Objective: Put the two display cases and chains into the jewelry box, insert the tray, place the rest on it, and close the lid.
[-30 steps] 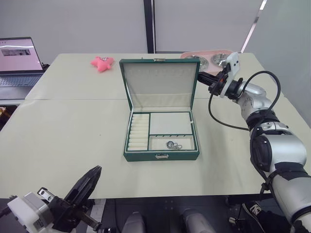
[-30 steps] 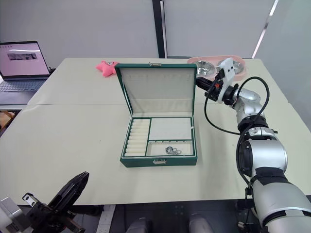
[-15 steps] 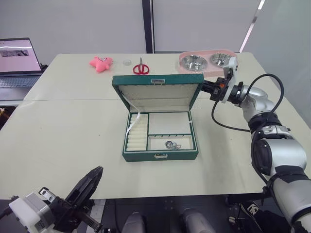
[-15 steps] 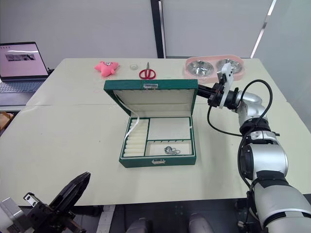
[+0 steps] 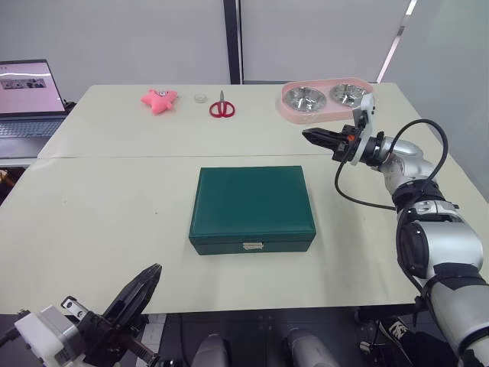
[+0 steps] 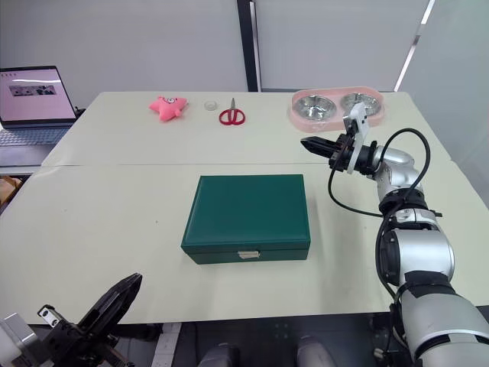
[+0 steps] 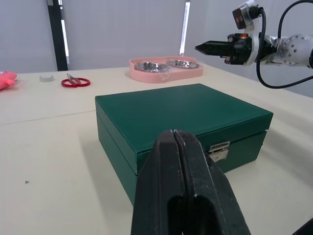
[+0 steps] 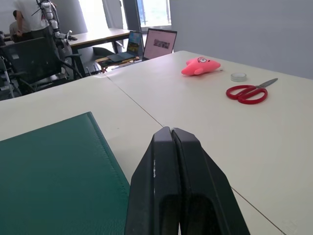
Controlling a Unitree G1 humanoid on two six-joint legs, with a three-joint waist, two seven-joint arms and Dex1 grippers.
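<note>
The dark green jewelry box (image 5: 252, 208) lies in the middle of the table with its lid (image 5: 251, 198) flat down and the small metal clasp (image 5: 253, 245) at the front. The display cases, the chains and the tray are hidden. My right gripper (image 5: 307, 134) hangs shut and empty above the table, past the box's far right corner and apart from it. My left gripper (image 5: 150, 273) is shut and empty, raised above the table's near edge at the left. In the left wrist view its fingers (image 7: 182, 186) point at the box (image 7: 181, 117).
A pink double-bowl feeder (image 5: 323, 99) stands at the back right. Red-handled scissors (image 5: 221, 108), a small clear disc (image 5: 200, 98) and a pink star-shaped toy (image 5: 159, 99) lie along the back. A laptop (image 5: 29, 95) sits on a side desk at the far left.
The lid has swung from upright down onto the box, hiding the tray and the chains in it. My right gripper has come away from the lid's corner. The left arm is still.
</note>
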